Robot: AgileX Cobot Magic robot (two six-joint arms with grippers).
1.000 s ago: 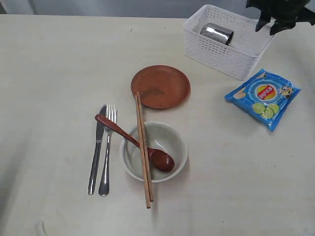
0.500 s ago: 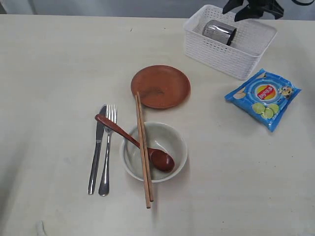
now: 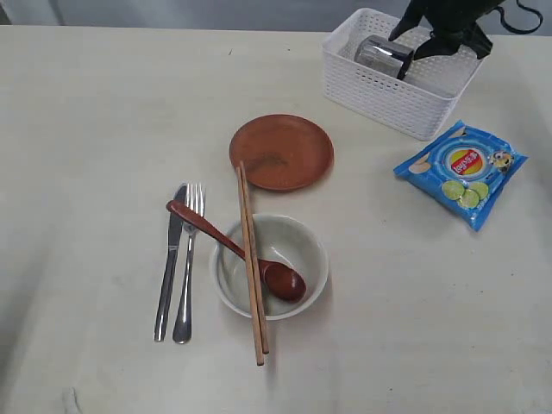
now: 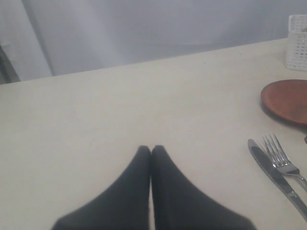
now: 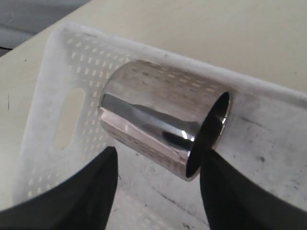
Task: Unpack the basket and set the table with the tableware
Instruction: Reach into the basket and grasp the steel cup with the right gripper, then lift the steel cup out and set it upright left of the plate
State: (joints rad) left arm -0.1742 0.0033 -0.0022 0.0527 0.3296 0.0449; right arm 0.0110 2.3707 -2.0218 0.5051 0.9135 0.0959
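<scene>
Right pincer (image 5: 159, 158) hangs over the basket (image 3: 379, 90), up at one o'clock on the tabletop (image 3: 103, 129), jaws spread wide either side of the steel cup (image 5: 158, 110). The cup lies on its side inside the basket, not gripped. Left pincer (image 4: 151, 148) is pressed tight together over bare tabletop, holding nothing. Plate (image 3: 281, 151) sits mid-table, bowl (image 3: 293, 237) at its six o'clock. Spoon (image 3: 285, 280) and chopsticks (image 3: 250, 259) rest across the bowl. Knife (image 3: 171, 259) and fork (image 3: 185, 285) lie at its nine o'clock.
</scene>
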